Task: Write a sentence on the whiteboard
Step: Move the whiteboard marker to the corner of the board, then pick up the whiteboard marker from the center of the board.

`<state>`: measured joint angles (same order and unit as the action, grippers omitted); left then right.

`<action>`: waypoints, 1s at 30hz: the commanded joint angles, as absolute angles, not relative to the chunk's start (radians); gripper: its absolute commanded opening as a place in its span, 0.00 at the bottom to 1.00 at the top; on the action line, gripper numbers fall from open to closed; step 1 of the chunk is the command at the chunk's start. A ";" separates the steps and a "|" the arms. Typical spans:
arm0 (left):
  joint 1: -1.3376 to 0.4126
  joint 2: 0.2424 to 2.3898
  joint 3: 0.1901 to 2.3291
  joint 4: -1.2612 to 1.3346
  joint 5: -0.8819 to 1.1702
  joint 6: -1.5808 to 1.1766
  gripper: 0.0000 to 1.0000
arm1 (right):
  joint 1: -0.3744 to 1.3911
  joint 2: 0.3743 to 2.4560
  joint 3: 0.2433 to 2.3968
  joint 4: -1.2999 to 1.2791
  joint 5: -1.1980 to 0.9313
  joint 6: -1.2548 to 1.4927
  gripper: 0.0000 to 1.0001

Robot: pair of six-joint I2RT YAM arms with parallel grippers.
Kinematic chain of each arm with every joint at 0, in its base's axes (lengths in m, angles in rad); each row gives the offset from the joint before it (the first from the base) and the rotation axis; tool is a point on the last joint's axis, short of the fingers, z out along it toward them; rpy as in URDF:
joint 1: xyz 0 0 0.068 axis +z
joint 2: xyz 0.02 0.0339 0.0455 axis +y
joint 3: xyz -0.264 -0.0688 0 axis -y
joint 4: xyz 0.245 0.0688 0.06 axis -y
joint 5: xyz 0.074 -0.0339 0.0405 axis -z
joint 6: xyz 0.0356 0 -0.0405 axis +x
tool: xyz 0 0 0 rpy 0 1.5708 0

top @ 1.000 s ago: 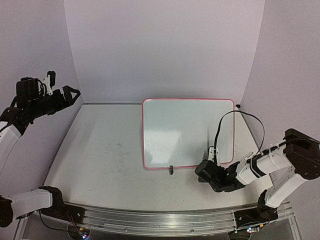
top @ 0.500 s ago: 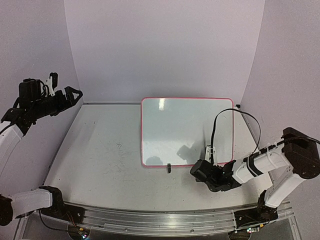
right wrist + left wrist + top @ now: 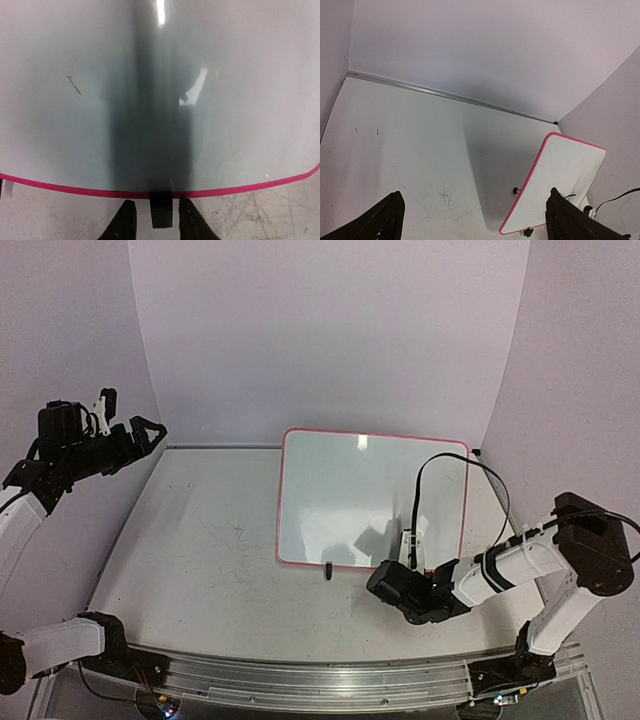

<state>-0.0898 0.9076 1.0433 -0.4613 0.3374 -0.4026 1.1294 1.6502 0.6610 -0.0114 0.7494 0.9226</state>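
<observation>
Far left, above the bare grey table [image 3: 200,540], the left gripper [image 3: 150,429] hangs raised with jaws spread wide, holding nothing. Centre-right sits the large glossy white whiteboard with rounded corners and thin pink-red frame [image 3: 370,495], its near edge on the table and its far edge seemingly lifted. One small black clip foot [image 3: 327,570] shows on the near edge, left of its middle. Right of that, the right gripper [image 3: 155,201] is low at the near edge, its jaws slightly parted either side of the second black clip foot [image 3: 161,215], not clamping it. The step looks like board positioning. Writing hasn't begun and no marker is visible, so one needs fetching next. The board's long axis runs left-right and its face points up and toward the arms.
</observation>
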 commanded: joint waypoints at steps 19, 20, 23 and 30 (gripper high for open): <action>-0.087 0.911 1.041 -0.409 0.359 -0.434 0.99 | 0.857 0.685 0.610 -0.239 0.851 0.583 0.74; -0.087 0.914 1.042 -0.408 0.358 -0.434 0.99 | 0.784 0.678 0.623 -0.241 0.824 0.552 0.77; -0.087 0.939 1.048 -0.404 0.375 -0.437 0.99 | 0.503 0.785 0.718 -0.243 0.622 0.442 0.83; -0.087 0.936 1.038 -0.397 0.405 -0.459 0.99 | -0.108 1.239 0.905 -0.296 -0.093 0.361 0.87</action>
